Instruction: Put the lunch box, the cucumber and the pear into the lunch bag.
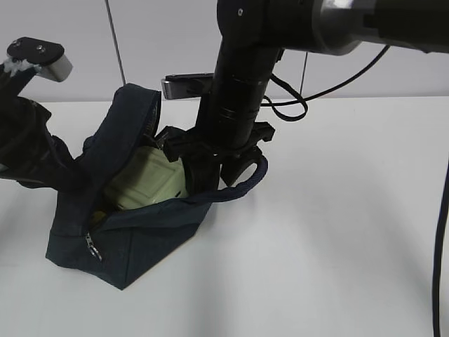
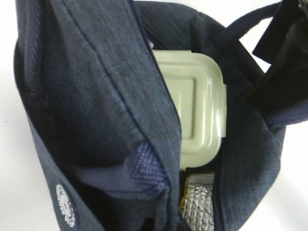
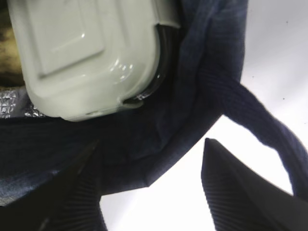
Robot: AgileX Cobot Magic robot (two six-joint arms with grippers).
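The navy lunch bag (image 1: 133, 246) sits open on the white table. The lunch box (image 1: 147, 182), with its sage-green lid, lies inside it; it also shows in the left wrist view (image 2: 197, 106) and the right wrist view (image 3: 86, 53). A yellow-brown patch that looks like the pear (image 3: 6, 43) shows beside the box. The cucumber is hidden. My left arm (image 1: 28, 133) holds the bag's left side up; bunched fabric (image 2: 144, 173) hides its fingers. My right gripper (image 3: 154, 202) is open at the bag's right rim (image 3: 192, 96), by a handle loop (image 3: 260, 120).
Silvery lining (image 2: 199, 207) shows below the box. The bag's zipper pull (image 1: 91, 246) hangs on its front. The dark flat block behind the bag is my right arm's camera mount. A black cable (image 1: 442, 246) hangs at the right edge. White table (image 1: 337, 232) lies right of the bag.
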